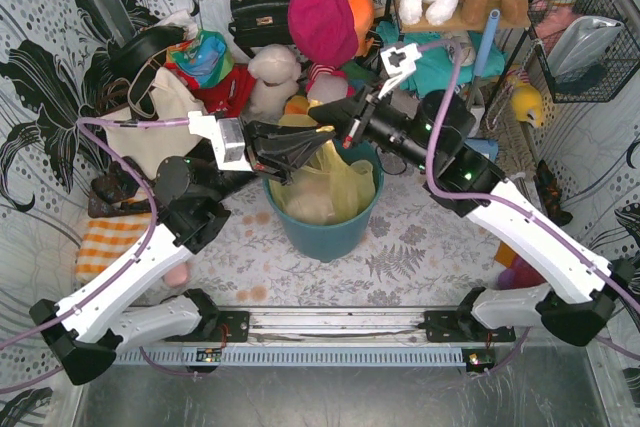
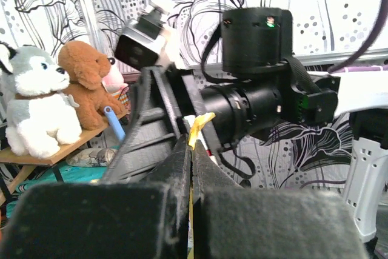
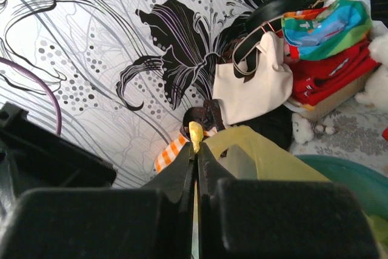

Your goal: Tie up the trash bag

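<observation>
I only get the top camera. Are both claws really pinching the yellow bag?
Observer: Yes for the left. Its wrist camera shows the left gripper shut, with a thin strip of the bag poking out at the tip.
Operator: And the other claw?
Observer: The right gripper is shut too, with a small yellow tip sticking up past it.
Operator: Where does the bag go from there?
Observer: In the right wrist view it spreads from that tip down toward the rim of the bin.
</observation>
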### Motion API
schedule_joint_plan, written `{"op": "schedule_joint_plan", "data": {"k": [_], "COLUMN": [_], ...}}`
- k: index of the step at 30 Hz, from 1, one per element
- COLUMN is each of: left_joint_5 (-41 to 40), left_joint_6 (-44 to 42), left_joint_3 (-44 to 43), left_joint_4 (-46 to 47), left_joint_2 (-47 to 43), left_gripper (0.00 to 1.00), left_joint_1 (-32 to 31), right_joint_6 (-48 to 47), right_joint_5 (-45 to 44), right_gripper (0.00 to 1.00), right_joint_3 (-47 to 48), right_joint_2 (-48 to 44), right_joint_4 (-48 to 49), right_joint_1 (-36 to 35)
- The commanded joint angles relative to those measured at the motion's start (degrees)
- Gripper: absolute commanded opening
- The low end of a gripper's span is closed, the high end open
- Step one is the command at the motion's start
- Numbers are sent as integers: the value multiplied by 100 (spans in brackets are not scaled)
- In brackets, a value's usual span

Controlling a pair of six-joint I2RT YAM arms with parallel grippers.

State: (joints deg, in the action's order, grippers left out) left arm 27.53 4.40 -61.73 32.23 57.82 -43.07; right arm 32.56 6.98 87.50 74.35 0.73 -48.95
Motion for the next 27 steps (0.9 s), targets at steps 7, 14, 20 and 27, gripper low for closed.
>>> {"op": "schedule_joint_plan", "data": {"k": [7,14,20,27], "left_joint_5": [-916,-1403,-1587,-1891], "left_joint_6": [-25,-100,-150,-239], "left_joint_3": [442,529,592,534], "left_joint_4": [325,21,-151,-447], "left_joint_2": [-302,-473,-560,-572], "left_gripper": [0,0,0,0], "left_joint_1": [1,9,9,18], "right_joint_6": [118,-11,-251,-739], "right_joint_5": [-281,70,554,1304], "right_gripper": [0,0,0,0], "right_joint_3": [-1789,-2499,-2542,-2115], "right_joint_2": [-1073,-1460,-1499,-1396], "right_joint_4": [2221,3121,3195,2457], "right_joint_1": [-18,-17,-17,-18]}}
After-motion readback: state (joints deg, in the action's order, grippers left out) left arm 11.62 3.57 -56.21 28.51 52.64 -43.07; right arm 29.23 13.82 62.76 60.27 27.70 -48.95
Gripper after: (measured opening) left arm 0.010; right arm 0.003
